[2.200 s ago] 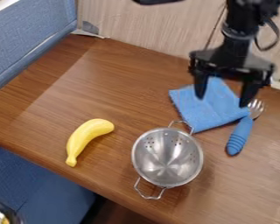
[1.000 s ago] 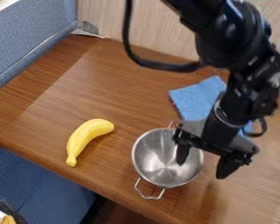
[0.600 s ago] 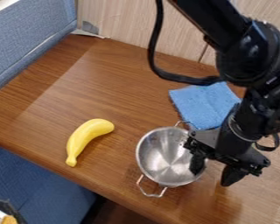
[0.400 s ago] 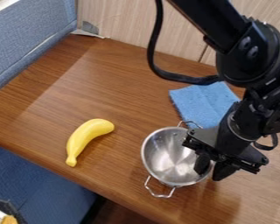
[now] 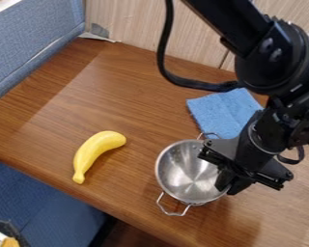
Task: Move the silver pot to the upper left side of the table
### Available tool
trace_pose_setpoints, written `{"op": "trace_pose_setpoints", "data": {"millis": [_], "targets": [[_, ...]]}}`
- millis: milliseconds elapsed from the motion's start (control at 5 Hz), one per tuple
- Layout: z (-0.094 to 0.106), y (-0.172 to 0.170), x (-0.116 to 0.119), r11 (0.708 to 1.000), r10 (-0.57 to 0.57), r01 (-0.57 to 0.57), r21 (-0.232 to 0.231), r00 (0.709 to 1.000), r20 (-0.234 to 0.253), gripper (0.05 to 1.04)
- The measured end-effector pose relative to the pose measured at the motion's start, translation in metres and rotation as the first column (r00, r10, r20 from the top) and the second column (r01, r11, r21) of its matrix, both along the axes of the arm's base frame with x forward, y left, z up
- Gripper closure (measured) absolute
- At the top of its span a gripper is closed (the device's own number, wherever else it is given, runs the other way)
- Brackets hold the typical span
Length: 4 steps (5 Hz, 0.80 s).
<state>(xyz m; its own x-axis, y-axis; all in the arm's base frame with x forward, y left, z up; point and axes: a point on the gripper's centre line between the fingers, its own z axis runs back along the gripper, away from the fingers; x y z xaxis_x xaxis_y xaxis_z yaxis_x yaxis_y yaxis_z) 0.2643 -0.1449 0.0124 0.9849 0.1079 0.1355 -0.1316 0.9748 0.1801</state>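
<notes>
the end effector (image 5: 228, 186) is pinching the four o'clock rim of the silver colander (image 5: 184, 174), which is sitting toward five o'clock on the table (image 5: 134, 103); a yellow banana (image 5: 96, 152) is lying at its nine o'clock.

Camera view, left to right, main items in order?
Blue padded panel → yellow banana → silver pot → black gripper at the pot's right rim. Blue cloth left out: it overlaps the pot and gripper left to right.
</notes>
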Motion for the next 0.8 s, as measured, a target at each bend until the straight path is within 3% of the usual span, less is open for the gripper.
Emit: {"op": "trace_pose_setpoints", "data": {"millis": [400,800], "targets": [[0.012,0.015,0.002,1.000,-0.012,0.012,0.000,1.000,-0.005,0.989],[0.019,0.047,0.015,0.999,-0.010,0.011,0.042,1.000,-0.028,0.998]]}}
